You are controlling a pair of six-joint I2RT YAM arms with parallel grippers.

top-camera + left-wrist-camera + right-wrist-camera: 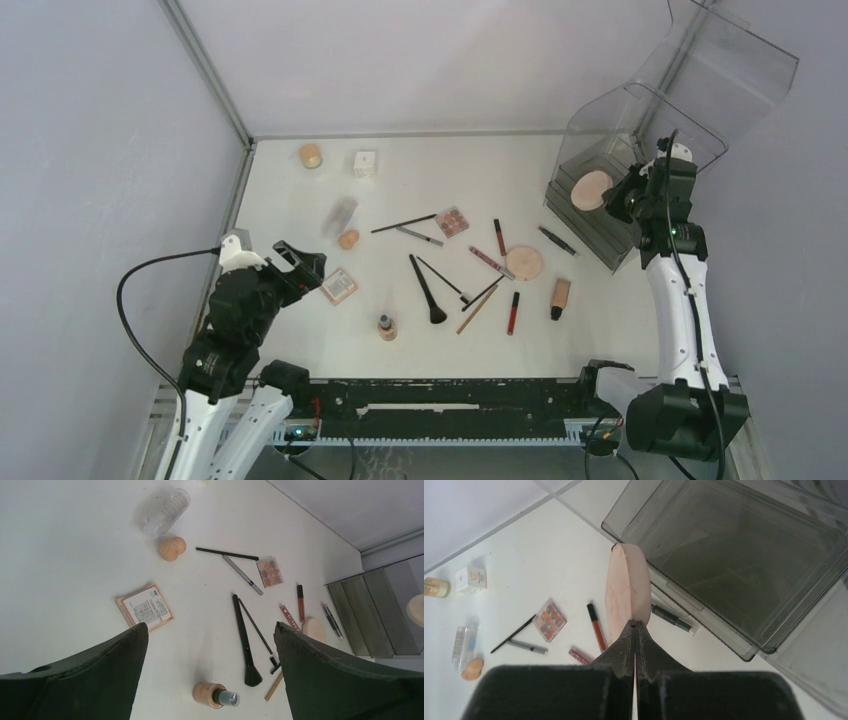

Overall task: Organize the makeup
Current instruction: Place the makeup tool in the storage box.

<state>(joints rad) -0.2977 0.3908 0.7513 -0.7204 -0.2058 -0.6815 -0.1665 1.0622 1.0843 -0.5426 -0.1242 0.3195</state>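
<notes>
My right gripper [618, 196] is shut on the edge of a round beige powder puff, which I hold edge-on [625, 591] over the near rim of the smoky organizer box [640, 150]. My left gripper [300, 265] is open and empty, hovering beside a pink palette [339, 286], which lies label side up [145, 608]. Spread across the table are a tan bottle [387, 326], black brushes [428, 290], a second powder puff, red lip tubes [513, 312], another tan bottle [560, 297], a small eyeshadow palette [452, 221] and a white cube jar [365, 164].
A gold-lidded jar [311, 155] stands at the back left. A clear tube [340, 215] and a beige sponge [348, 239] lie left of centre. The organizer's lid [735, 70] stands open against the right wall. A black rail [440, 408] runs along the near edge.
</notes>
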